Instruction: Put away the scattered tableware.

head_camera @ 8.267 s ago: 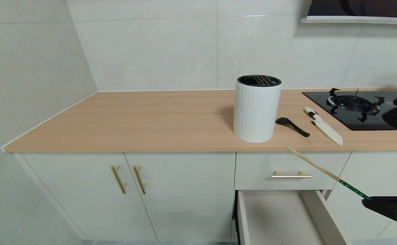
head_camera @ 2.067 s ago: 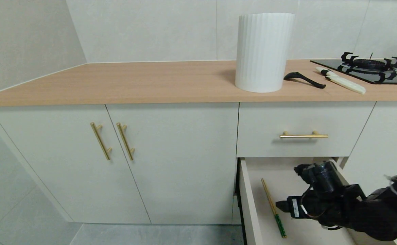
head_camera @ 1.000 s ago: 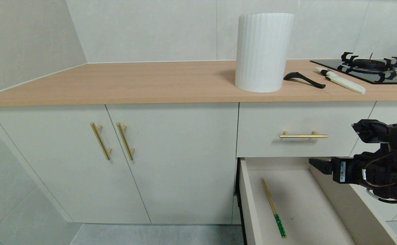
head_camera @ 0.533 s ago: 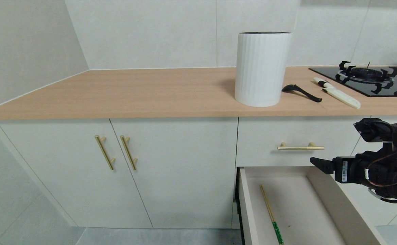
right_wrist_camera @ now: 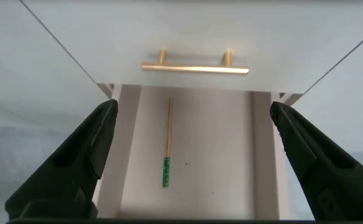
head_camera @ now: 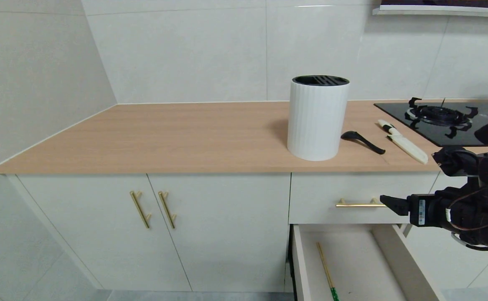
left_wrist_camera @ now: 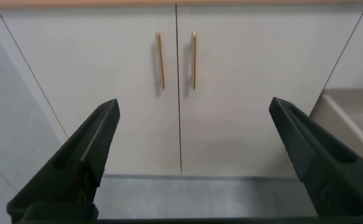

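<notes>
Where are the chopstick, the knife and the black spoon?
chopstick (right_wrist_camera: 167,140): right wrist view, middle of its wooden shaft.
knife (head_camera: 409,148): head view, on its pale blade.
spoon (head_camera: 365,143): head view, on its black handle.

L claw (left_wrist_camera: 194,109), R claw (right_wrist_camera: 192,107): jaws spread

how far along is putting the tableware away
Done: a chopstick lies in the open drawer. In hand: nothing; the right pincer hangs open and empty over that drawer. Left: the black spoon and the white knife lie on the counter beside the white holder.
</notes>
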